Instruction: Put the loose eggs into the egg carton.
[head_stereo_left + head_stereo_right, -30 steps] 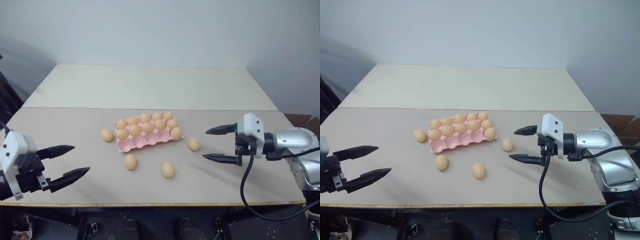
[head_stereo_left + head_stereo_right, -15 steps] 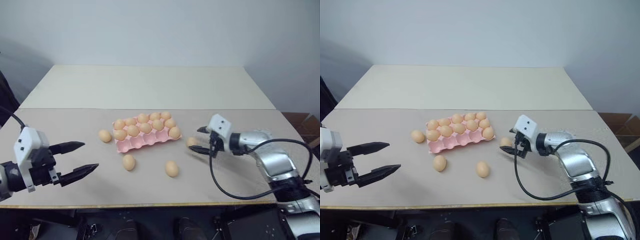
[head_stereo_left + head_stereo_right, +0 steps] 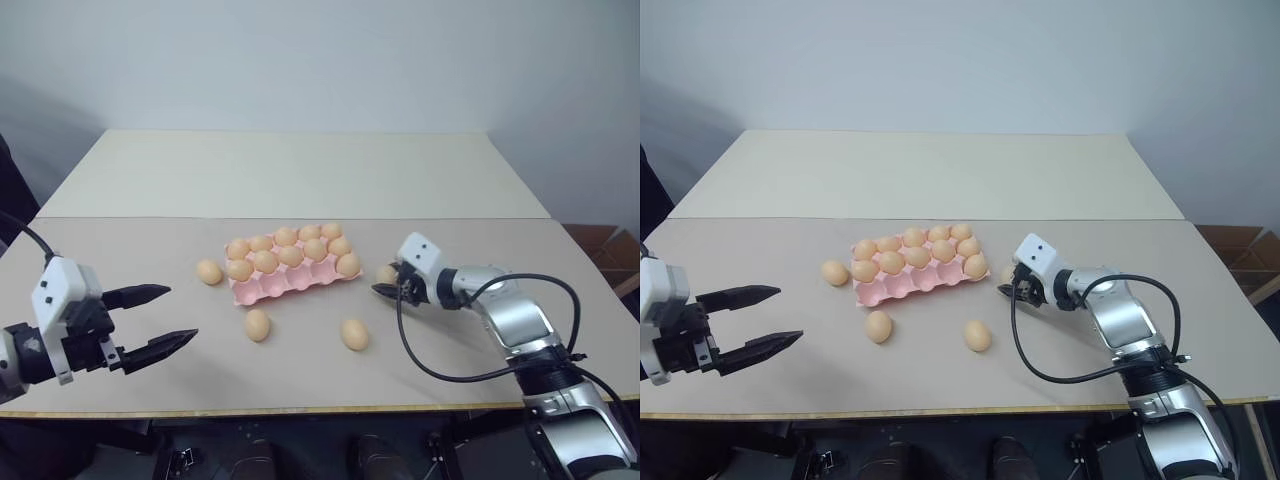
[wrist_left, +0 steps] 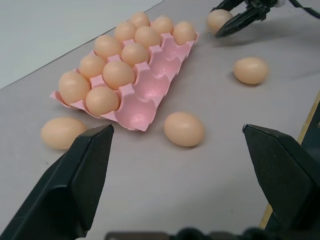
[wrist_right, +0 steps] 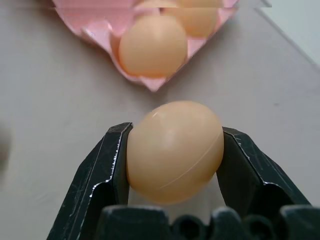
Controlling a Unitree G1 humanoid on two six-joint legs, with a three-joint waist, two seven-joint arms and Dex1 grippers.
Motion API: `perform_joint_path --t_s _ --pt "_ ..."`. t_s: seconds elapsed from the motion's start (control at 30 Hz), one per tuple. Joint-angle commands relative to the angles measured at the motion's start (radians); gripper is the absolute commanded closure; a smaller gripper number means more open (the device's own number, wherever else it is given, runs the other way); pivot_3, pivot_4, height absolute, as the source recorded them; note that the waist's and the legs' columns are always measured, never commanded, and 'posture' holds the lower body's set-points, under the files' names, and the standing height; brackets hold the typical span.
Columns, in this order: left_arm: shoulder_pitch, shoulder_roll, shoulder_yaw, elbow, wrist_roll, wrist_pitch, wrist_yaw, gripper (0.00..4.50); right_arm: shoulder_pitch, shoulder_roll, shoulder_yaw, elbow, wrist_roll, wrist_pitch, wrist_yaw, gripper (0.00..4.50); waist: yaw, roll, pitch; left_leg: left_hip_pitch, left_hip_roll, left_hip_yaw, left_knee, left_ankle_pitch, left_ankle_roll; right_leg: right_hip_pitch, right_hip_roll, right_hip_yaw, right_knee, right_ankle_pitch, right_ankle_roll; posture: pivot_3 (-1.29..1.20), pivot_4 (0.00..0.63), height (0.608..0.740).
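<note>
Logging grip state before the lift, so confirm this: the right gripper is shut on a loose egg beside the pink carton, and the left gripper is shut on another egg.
Wrong on the left gripper: the left wrist view shows its fingers apart with nothing between them. The right gripper is shut on a loose egg beside the pink carton, as the right wrist view shows.

Smooth matt eggs (image 4: 184, 128), moulded plastic carton (image 4: 150, 95)
</note>
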State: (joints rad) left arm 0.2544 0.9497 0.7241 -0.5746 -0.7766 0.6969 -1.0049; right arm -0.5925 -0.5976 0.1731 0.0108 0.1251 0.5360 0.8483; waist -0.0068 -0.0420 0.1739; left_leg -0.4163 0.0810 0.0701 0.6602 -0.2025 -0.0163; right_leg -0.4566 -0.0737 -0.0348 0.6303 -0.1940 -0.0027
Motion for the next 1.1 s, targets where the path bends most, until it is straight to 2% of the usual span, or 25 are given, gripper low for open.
perform_joint_path --t_s 0.03,0.13,0.27,0.47,0.57,0.7,0.93,1.1 --pt "0.002 0.0 0.022 -0.009 0.003 -0.022 -0.005 0.0 -0.06 0.007 -0.025 -0.126 0.056 0.012 0.035 2.23 -0.006 0.0 0.0 0.0 0.0 0.0 0.0 0.0 0.0 0.0 0.0 0.0 0.0 0.0 0.0 0.0 0.15 0.74" --pt "0.0 0.001 0.021 -0.007 0.008 -0.025 -0.005 0.0 -0.124 0.076 0.016 -0.114 0.054 0.014 0.016 2.23 -0.014 0.0 0.0 0.001 0.002 0.0 0.0 0.0 0.0 0.0 0.002 0.0 0.0 0.0 0.0 0.0 0.15 0.74" --pt "-0.003 0.001 0.02 -0.011 0.009 -0.024 -0.001 0.0 -0.206 0.172 0.08 -0.003 0.004 -0.022 -0.011 2.23 -0.011 0.0 0.0 0.001 0.003 0.0 0.0 0.0 0.0 0.0 0.004 0.0 0.001 0.001 0.0 0.0 0.15 0.74" --pt "0.013 -0.007 0.034 -0.023 0.009 -0.026 0.001 0.0 -0.269 0.261 0.133 0.14 -0.066 -0.081 -0.057 2.23 -0.007 0.0 0.0 0.0 0.002 0.0 0.0 0.0 0.0 0.0 0.002 0.0 0.0 0.001 0.0 0.0 0.15 0.74" --pt "0.017 -0.01 0.039 -0.022 0.014 -0.031 0.008 0.0 -0.268 0.272 0.15 0.166 -0.103 -0.107 -0.075 1.29 -0.006 0.001 0.0 0.0 0.002 0.0 0.0 0.0 0.0 0.0 0.002 -0.001 0.0 0.001 0.0 0.0 0.15 0.74" --pt "0.021 -0.014 0.036 -0.02 0.02 -0.039 0.007 0.0 -0.252 0.265 0.14 0.133 -0.092 -0.105 -0.053 0.05 -0.008 0.001 0.0 0.0 0.002 0.0 0.0 0.0 0.0 -0.001 0.002 -0.001 0.001 0.001 -0.001 0.0 0.15 0.74" --pt "0.016 -0.021 0.016 -0.009 0.029 -0.053 0.007 0.0 -0.208 0.195 0.034 0.0 -0.005 -0.076 -0.003 0.05 -0.005 0.001 0.0 0.0 0.002 0.0 0.0 0.0 0.0 -0.001 0.002 -0.001 0.0 0.001 0.0 0.0 0.15 0.74" --pt "0.036 -0.046 0.064 0.023 0.033 -0.085 -0.004 0.0 -0.078 0.031 -0.118 -0.188 0.158 -0.072 0.148 0.05 -0.002 0.001 0.0 0.0 0.002 0.0 -0.001 0.0 0.0 0.0 0.001 -0.001 -0.001 0.001 0.0 0.0 0.15 0.74"
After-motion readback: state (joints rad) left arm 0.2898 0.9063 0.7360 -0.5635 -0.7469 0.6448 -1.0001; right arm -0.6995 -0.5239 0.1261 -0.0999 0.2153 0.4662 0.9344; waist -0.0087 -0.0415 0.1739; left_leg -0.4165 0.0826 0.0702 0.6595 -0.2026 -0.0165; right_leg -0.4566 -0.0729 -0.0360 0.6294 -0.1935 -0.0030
